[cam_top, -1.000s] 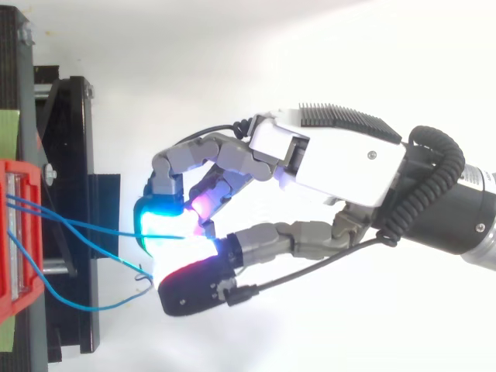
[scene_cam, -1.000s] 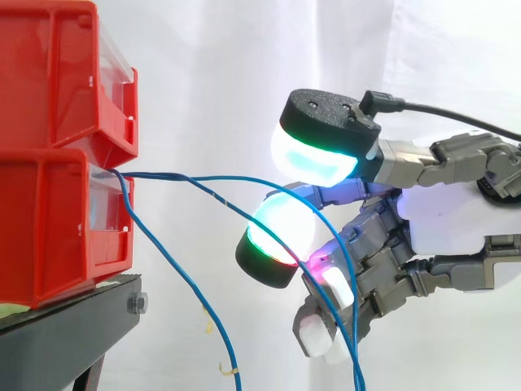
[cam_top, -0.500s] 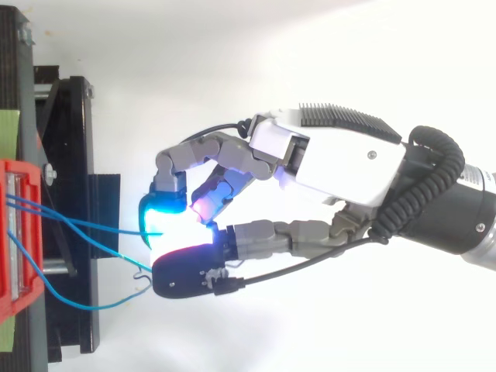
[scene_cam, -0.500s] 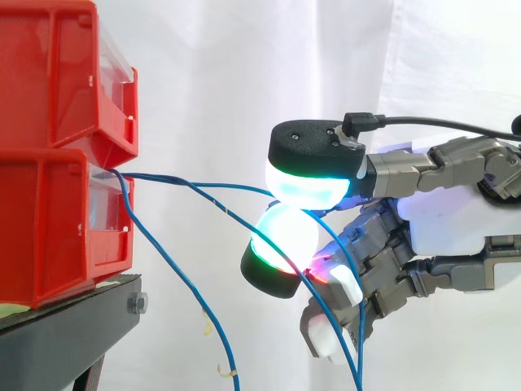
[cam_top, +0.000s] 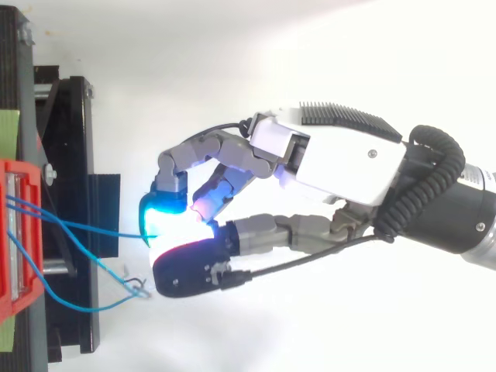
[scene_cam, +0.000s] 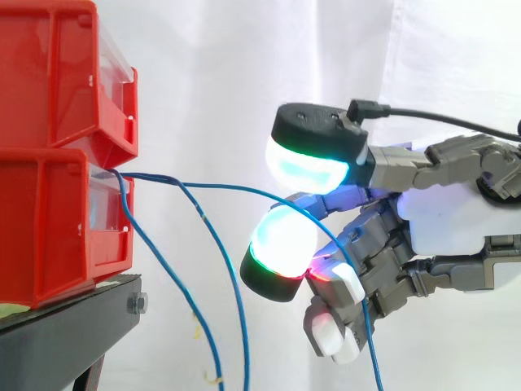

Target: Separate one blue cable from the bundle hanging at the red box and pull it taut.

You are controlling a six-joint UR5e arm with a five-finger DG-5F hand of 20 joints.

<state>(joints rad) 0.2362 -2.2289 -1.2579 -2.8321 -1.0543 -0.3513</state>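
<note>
Slipped free since earlier, a loose blue cable (scene_cam: 243, 342) hangs down; a second blue cable (scene_cam: 236, 187) is pinched between curled fingers of the hand (scene_cam: 444, 220).

Lab: white curtain (scene_cam: 212, 73), red bins (scene_cam: 49, 204)
</note>
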